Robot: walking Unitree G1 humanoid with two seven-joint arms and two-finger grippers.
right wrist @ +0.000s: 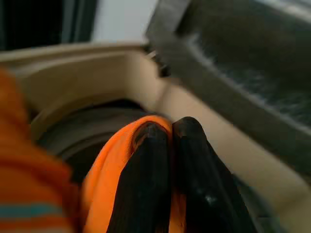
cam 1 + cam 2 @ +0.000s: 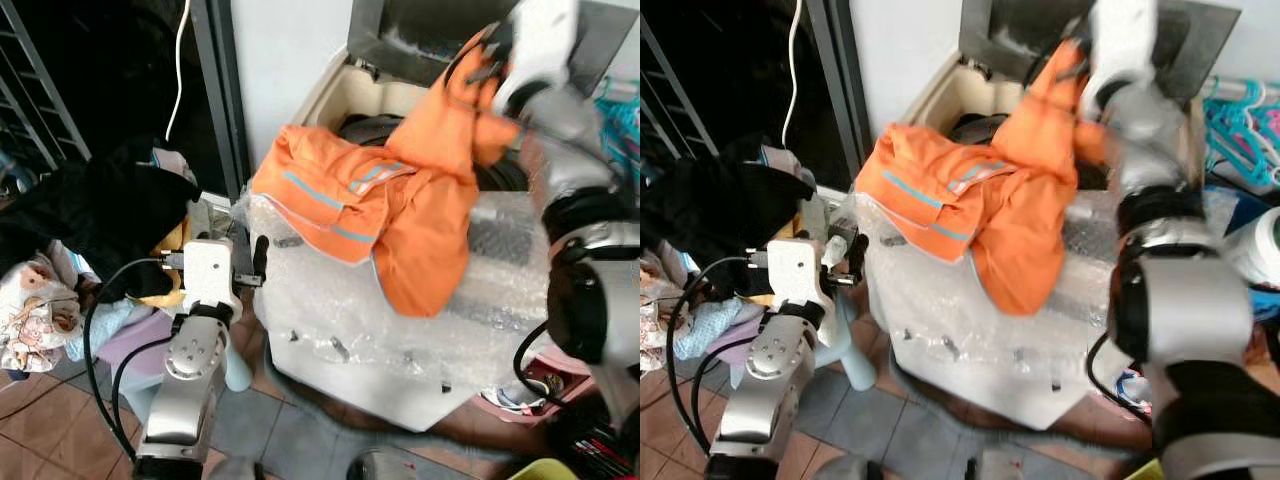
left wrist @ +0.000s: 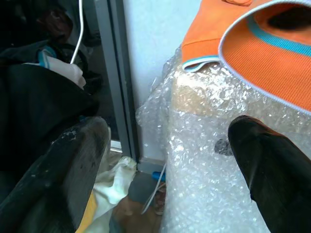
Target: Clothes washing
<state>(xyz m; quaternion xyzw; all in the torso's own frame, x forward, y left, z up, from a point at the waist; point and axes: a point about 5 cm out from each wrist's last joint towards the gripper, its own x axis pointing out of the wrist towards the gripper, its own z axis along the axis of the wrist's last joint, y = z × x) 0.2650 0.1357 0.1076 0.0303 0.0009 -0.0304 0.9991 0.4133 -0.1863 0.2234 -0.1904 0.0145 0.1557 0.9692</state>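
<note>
**Orange garment held over an open washer in a cluttered corner**

At the far left, a heap of dark clothes (image 2: 95, 215) is being piled up with a printed cloth (image 2: 28, 310) beside it, in front of a dark doorway. A white cable (image 2: 180, 60) is hanging down along the grey door frame (image 2: 215, 90). The floor (image 2: 40, 410) below is being shown as reddish tile near the heap and grey tile further in.

The left gripper (image 2: 258, 262) is being held low beside the washer's bubble-wrapped front corner; its two black fingers (image 3: 272, 170) are spread well apart, with nothing between them.

In the middle, the washing machine (image 2: 340, 100) is standing against a white wall (image 2: 285, 40), its front wrapped in clear bubble wrap (image 2: 350, 310) and its grey lid (image 2: 420, 30) raised. The orange jacket (image 2: 375, 200), trimmed with blue stripes, is being draped across the machine's front rim and down over the wrap, one end lifted above the dark drum (image 1: 73, 131).

To the right, that lifted end is being pinched by the right gripper (image 1: 170, 141), its fingers pressed together on the orange cloth above the drum opening. Turquoise hangers (image 2: 1240, 110) are seen at the far right.
</note>
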